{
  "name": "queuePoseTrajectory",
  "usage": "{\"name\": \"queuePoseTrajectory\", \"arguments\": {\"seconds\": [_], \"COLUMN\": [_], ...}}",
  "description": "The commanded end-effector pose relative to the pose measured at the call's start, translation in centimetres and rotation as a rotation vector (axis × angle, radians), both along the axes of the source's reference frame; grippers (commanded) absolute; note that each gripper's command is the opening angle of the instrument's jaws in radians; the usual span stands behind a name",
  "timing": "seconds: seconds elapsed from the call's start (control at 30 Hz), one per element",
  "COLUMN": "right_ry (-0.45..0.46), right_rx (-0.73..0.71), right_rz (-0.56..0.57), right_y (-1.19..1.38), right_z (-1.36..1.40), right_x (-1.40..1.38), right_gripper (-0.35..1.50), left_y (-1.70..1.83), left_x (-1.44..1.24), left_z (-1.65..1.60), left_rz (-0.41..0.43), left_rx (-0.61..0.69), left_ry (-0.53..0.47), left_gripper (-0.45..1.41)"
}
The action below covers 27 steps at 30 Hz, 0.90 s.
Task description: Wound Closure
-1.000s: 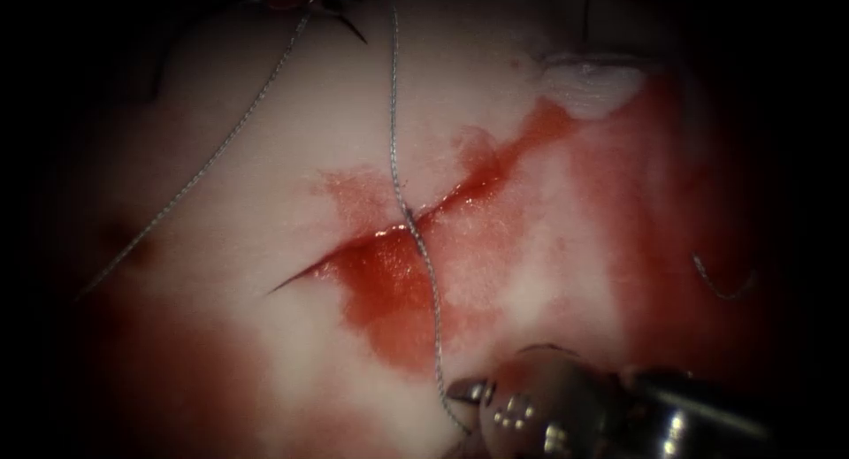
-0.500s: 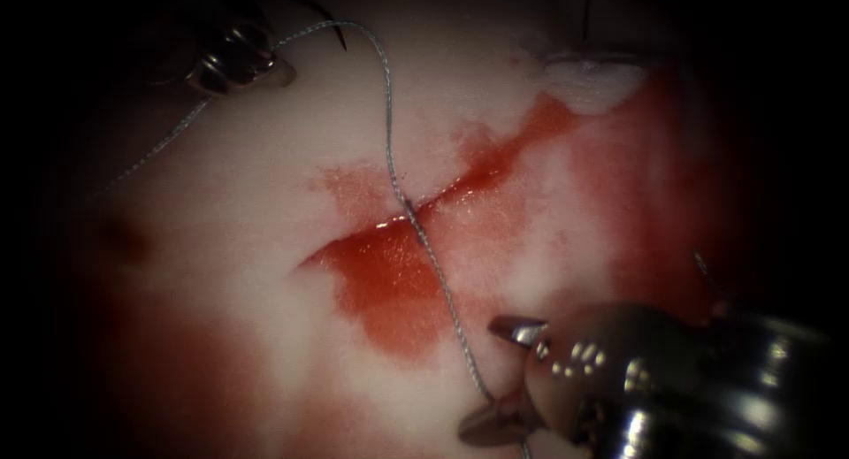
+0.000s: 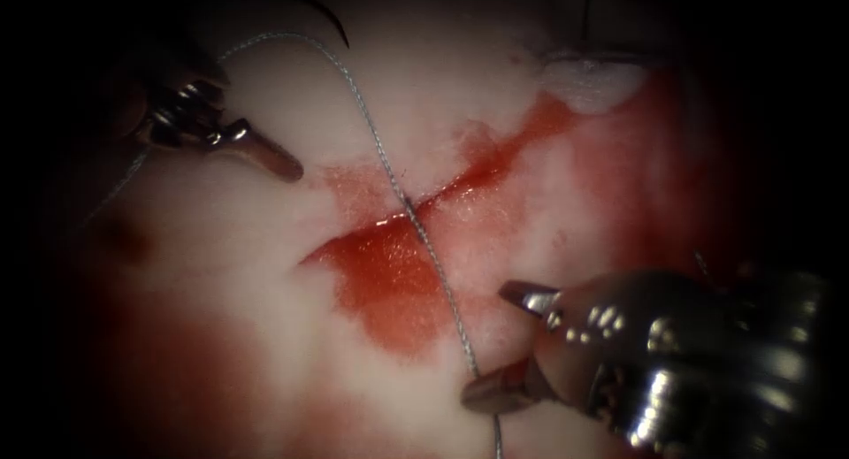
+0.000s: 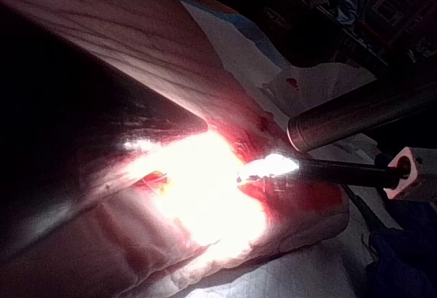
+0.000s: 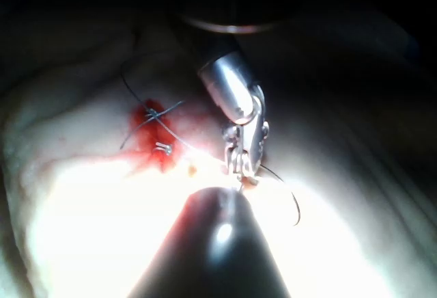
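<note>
Now we have the right arm's tool point(image 3: 508, 344) low on the right of the cut point(image 3: 416, 213), its jaws spread wide and holding nothing, with the thread point(image 3: 442, 286) running down under the lower tip. That strand comes out of the cut at its middle and slants down and to the right across the red fluid point(image 3: 389, 295); its long axis lies roughly along the gape of the jaws, and the thread passes under the lower tip (touching it or not, we cannot say which).

From the cut the same thread climbs up and left in an arc toward the left arm's tool point(image 3: 265, 158), which sits upper left over the pale tissue point(image 3: 265, 335). We cannot tell whether its jaws are spread or pressed together, since one dark tip shows. The curved needle point(image 3: 305, 3) lies above it, free of the tissue, its point turned down to the right; whether it is carried near its tail end by that tool, the dark there leaves unsure.

Of the two, the right tool is plainly nearer the lower strand, the left nearer the needle.
</note>
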<state>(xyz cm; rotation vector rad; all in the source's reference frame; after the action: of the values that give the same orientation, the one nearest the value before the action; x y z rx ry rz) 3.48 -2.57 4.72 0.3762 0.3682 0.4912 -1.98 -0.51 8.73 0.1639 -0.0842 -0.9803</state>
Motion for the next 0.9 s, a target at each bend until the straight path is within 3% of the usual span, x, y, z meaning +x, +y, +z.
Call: {"name": "queuePoseTrajectory", "arguments": {"seconds": [0.03,0.37,0.53,0.57,0.9], "right_ry": [0.005,0.003,0.002,0.001,0.0], "right_rx": [-0.002,-0.003,-0.003,-0.003,-0.003], "right_rz": [0.003,0.006,0.008,0.009,0.012], "right_y": [0.1,0.09,0.08,0.07,0.05], "right_z": [-0.05,-0.05,-0.06,-0.06,-0.08], "right_x": [0.1,0.12,0.14,0.14,0.16], "right_gripper": [0.84,0.89,0.93,0.93,0.94], "left_y": [0.11,0.07,0.15,0.19,0.16], "left_x": [-0.03,0.21,0.34,0.36,0.47], "left_z": [-0.05,-0.5,-0.79,-0.87,-0.95], "left_rz": [0.002,-0.018,-0.067,-0.097,-0.145], "left_rx": [-0.005,-0.001,0.007,0.001,0.003], "left_ry": [-0.005,0.032,0.069,0.063,0.061], "left_gripper": [0.99,1.03,1.03,0.94,0.93]}}
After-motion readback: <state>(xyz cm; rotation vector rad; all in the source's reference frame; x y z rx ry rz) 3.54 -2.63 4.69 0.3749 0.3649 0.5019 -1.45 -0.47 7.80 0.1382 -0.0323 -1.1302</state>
